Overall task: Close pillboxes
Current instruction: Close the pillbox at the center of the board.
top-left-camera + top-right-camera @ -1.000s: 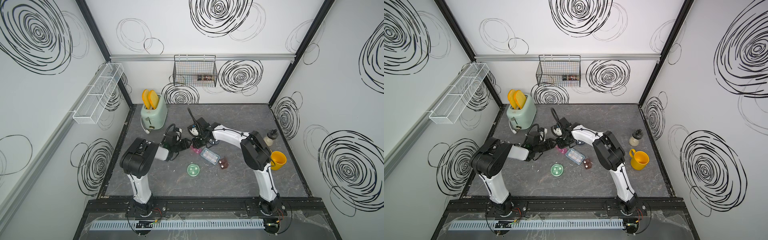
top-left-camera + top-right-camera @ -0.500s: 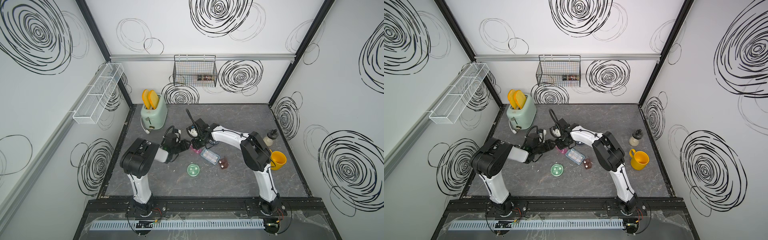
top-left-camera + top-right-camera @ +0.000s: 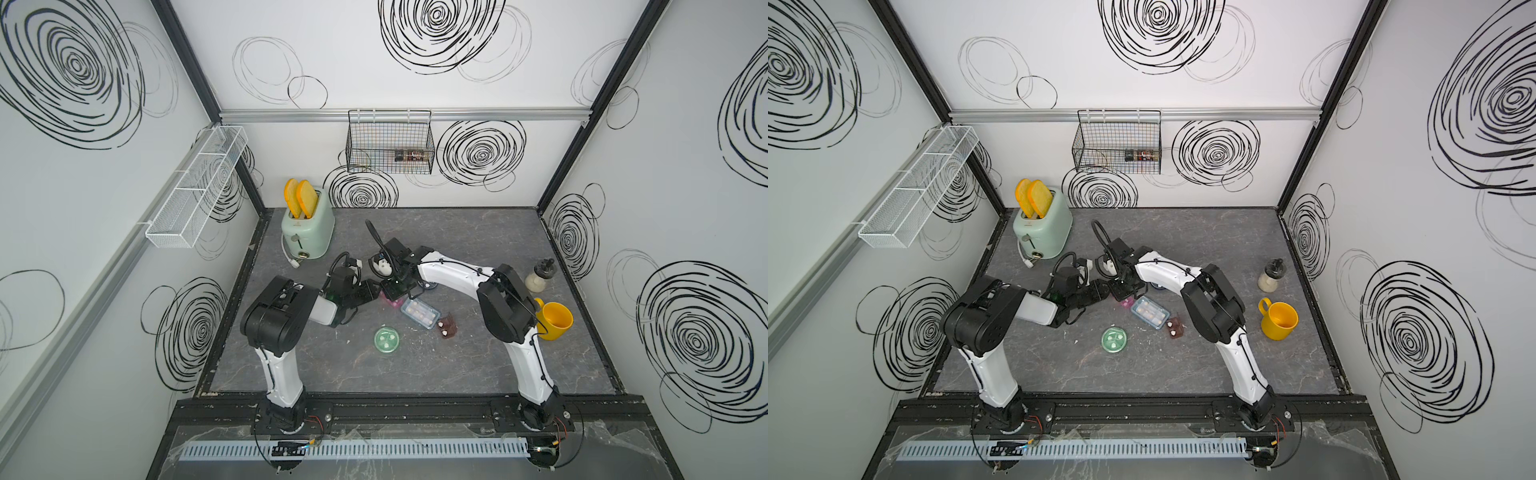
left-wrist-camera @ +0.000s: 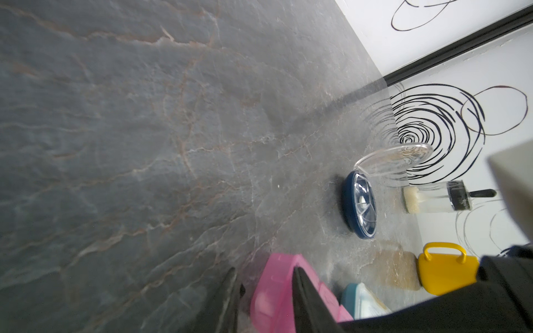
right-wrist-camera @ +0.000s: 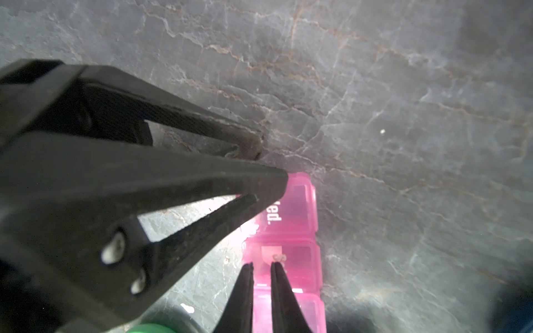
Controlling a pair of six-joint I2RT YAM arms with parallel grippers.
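Observation:
The pink rectangular pillbox (image 5: 297,219) lies mid-table, mostly hidden under both grippers in both top views (image 3: 389,302) (image 3: 1125,304). My left gripper (image 4: 264,269) is open, one finger on the table beside the box's end and the other over its lid. My right gripper (image 5: 262,263) is slightly open, its tips resting on the middle compartment's lid. The dark round pillbox (image 4: 359,204) sits behind, its clear lid (image 4: 395,158) standing up. In front lie the blue-grey pillbox (image 3: 419,312), the small brown one (image 3: 446,326) and the green round one (image 3: 387,340).
A mint-green toaster (image 3: 307,232) with two slices stands at the back left. A yellow mug (image 3: 555,320) and a black-capped jar (image 3: 540,274) stand at the right edge. A wire basket (image 3: 390,145) hangs on the back wall.
My left gripper's jaws have drawn closer together at the end of the pink pillbox. The right gripper has stayed on the box's lid.

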